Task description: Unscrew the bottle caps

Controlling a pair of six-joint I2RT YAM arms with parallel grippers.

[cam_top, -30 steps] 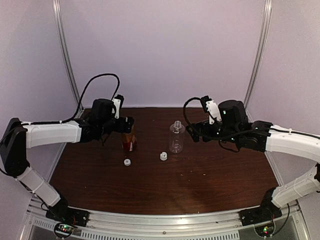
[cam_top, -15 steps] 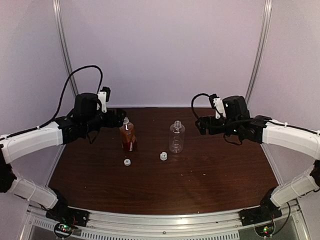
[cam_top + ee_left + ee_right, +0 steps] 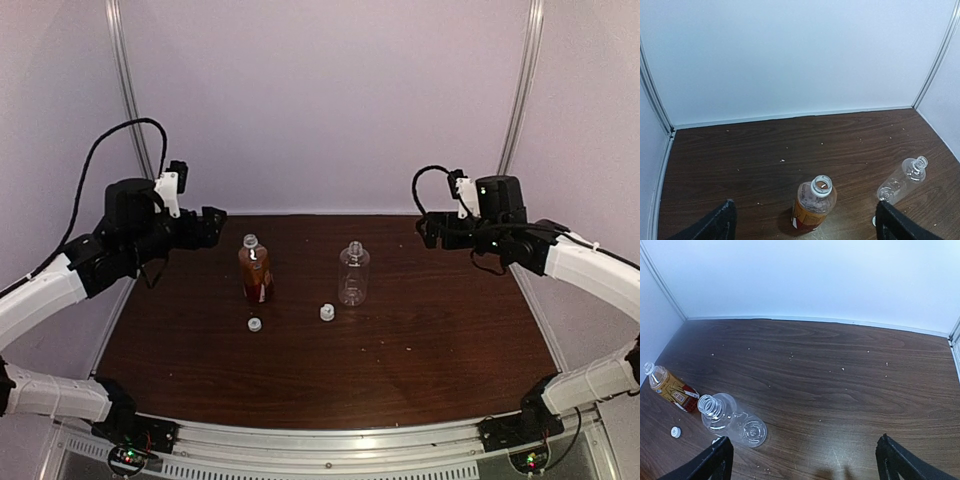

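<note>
The amber bottle (image 3: 256, 272) with a red label and the clear bottle (image 3: 353, 276) stand upright mid-table, both with open necks. Two white caps lie on the table in front of them, one (image 3: 254, 324) before the amber bottle, one (image 3: 327, 313) before the clear bottle. My left gripper (image 3: 209, 227) is open and empty, raised to the left of the amber bottle (image 3: 814, 204); its fingers (image 3: 722, 222) frame that bottle from above. My right gripper (image 3: 431, 231) is open and empty, raised right of the clear bottle (image 3: 732, 420). A cap (image 3: 675, 431) shows in the right wrist view.
The brown wooden table (image 3: 420, 350) is ringed by white walls with metal posts (image 3: 128, 90) at the back corners. Small crumbs speckle the tabletop (image 3: 840, 370). The arm bases sit on the rail (image 3: 330, 445) at the near edge.
Both arms have drawn back, the left also up, away from the bottles toward the table's sides. The left gripper was at the amber bottle a second ago and is now apart from it.
</note>
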